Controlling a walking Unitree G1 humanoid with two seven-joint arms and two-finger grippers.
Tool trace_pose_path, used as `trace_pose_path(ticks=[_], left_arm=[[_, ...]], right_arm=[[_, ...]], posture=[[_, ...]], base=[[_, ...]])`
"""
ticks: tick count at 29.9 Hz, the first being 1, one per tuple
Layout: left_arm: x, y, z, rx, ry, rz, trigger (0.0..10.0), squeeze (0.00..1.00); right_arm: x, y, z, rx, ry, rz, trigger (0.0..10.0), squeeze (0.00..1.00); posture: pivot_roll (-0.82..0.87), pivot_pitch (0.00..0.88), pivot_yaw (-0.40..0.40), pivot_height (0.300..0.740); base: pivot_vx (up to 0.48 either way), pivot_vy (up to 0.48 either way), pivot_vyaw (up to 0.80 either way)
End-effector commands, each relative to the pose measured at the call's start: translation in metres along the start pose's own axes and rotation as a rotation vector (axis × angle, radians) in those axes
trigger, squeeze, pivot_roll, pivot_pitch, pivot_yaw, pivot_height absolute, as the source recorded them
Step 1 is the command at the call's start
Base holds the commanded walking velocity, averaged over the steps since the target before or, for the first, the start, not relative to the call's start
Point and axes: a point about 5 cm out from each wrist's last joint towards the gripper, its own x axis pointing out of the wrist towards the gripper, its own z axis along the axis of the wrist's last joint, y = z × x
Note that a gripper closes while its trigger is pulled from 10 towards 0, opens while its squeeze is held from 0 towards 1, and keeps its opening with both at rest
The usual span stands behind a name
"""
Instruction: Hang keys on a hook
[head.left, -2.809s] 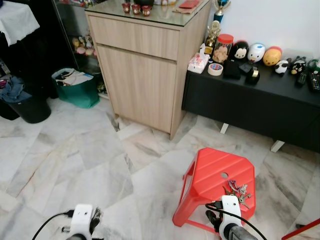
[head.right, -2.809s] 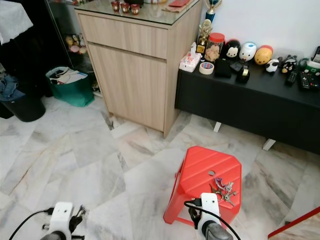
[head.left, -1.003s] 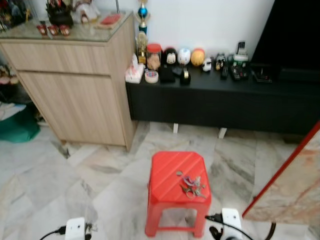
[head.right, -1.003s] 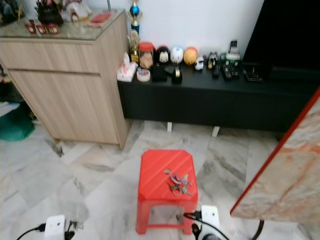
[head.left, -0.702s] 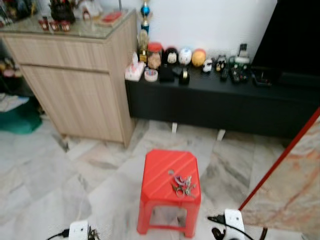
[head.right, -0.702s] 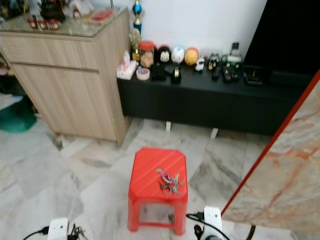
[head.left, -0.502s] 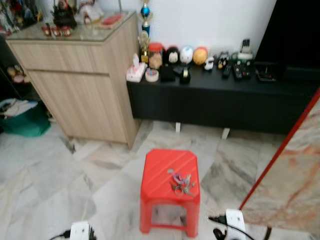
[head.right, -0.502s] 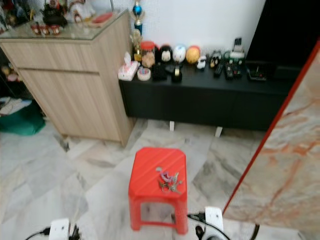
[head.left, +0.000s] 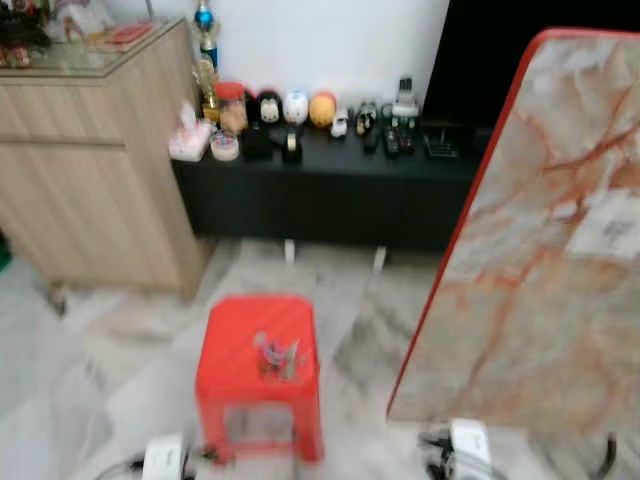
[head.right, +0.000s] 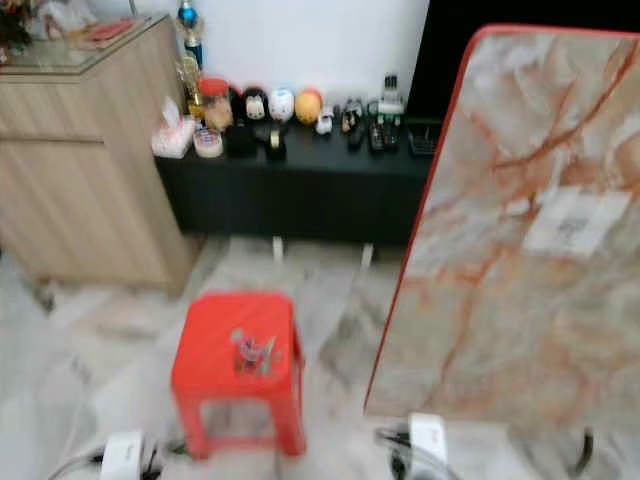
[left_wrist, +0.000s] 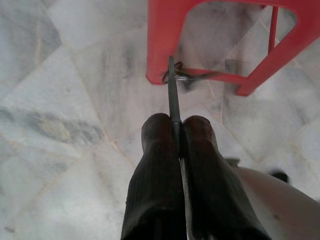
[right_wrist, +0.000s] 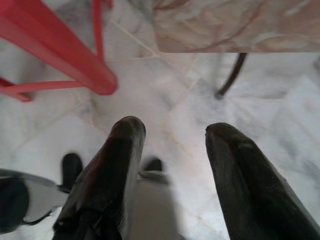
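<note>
Head views blurred, detail soft. Keys sit in a small metal cluster on top of the red plastic stool, toward its near right part; individual keys can't be made out. Stool top is ribbed, legs squared, standing on pale veined marble floor.

Right side of scene is blocked by a big tilted marble-pattern board with a red edge, cut off at the frame edge; it hides the floor and part of the black low surface behind it. That surface, far, carries small round figurines, a tape roll and remotes, too small to read. Wooden cabinet far left, glass top, cut off.

Left pincer is clenched on a thin dark metal rod or strip that sticks out between the rubbery ribbed fingers; a wire loop at its tip is hard to identify. It hangs low near the stool's leg.

Right pincer is released, fingers well apart, nothing between them, above the floor by a stool leg and the board's lower edge. Only white wrist housings show at the near edge of the head views.
</note>
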Motion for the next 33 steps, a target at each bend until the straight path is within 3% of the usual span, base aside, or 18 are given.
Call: trace_pose_path(ticks=[1,20,33], left_arm=[[0.0005,-0.0034,0.0006,0.013,-0.001,-0.013,10.0,0.00],[0.0007,-0.0057,-0.0007,0.022,0.013,-0.025,10.0,0.00],[-0.0001,-0.0052,-0.0038,0.031,0.027,-0.029,10.0,0.00]], right_arm=[[-0.0009,-0.0100,0.0014,-0.003,-0.004,-0.025,10.0,0.00],[-0.0009,-0.0089,0.0026,-0.082,-0.007,0.001,10.0,0.00],[-0.0008,-0.0082,0.0019,-0.060,-0.005,-0.001,10.0,0.00]], posture=[[0.08,0.014,-0.011,0.740],[0.08,0.000,-0.008,0.740],[0.08,0.006,-0.005,0.740]], base=[[0.000,-0.375,0.00],[0.000,-0.370,0.00],[0.000,-0.356,0.55]])
